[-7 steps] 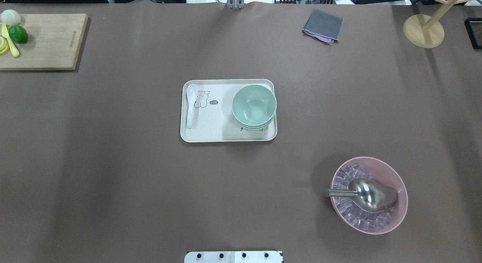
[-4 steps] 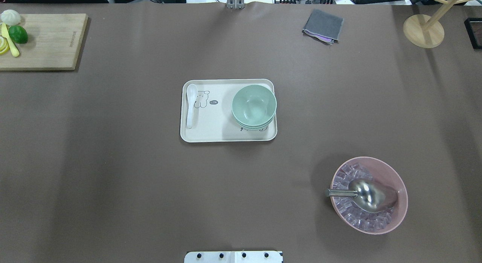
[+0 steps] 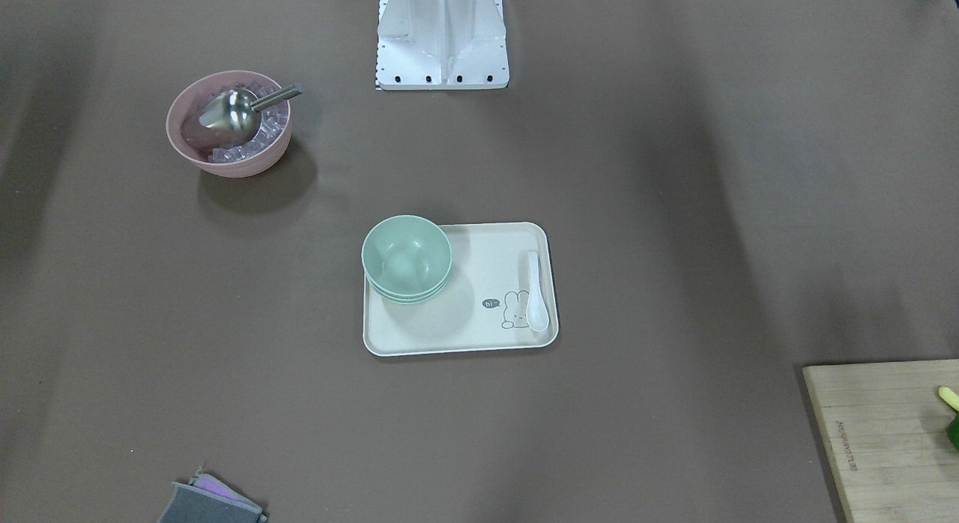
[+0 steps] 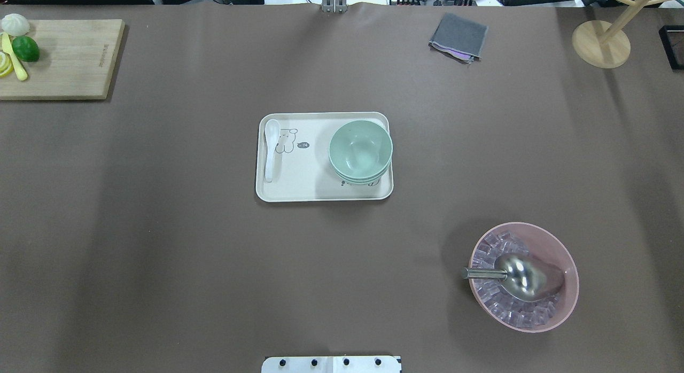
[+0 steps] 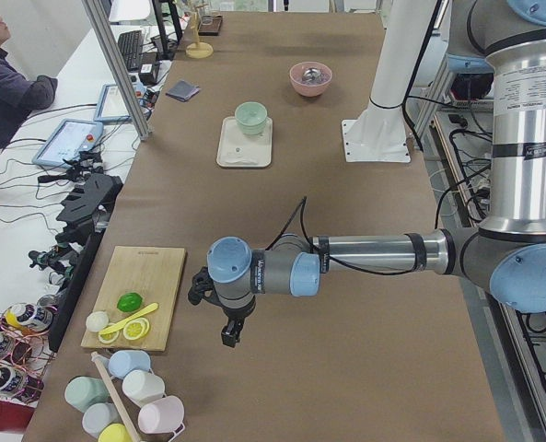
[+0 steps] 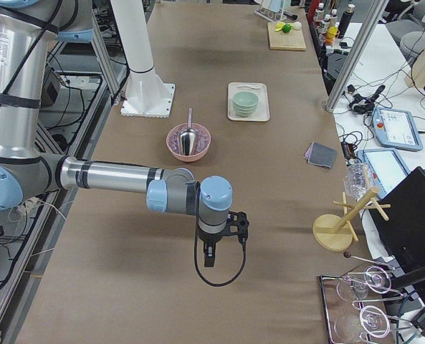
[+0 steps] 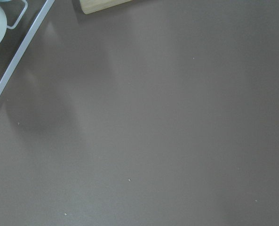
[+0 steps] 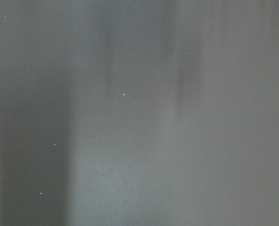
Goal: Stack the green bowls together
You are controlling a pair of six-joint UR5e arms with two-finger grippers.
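Note:
The green bowls (image 4: 360, 148) sit nested in one stack on the right part of a cream tray (image 4: 299, 178) at the table's middle; the stack also shows in the front view (image 3: 407, 257). No arm or gripper is near them. My left gripper (image 5: 228, 336) shows only in the exterior left view, low over bare table beside the cutting board; I cannot tell whether it is open or shut. My right gripper (image 6: 208, 256) shows only in the exterior right view, over bare table near the table's right end; I cannot tell its state either.
A white spoon (image 4: 271, 148) lies on the tray's left side. A pink bowl (image 3: 247, 163) with ice cubes and a metal scoop stands front right. A cutting board (image 4: 69, 57) with fruit, a grey cloth (image 4: 458, 36) and a wooden stand (image 4: 601, 44) line the far edge.

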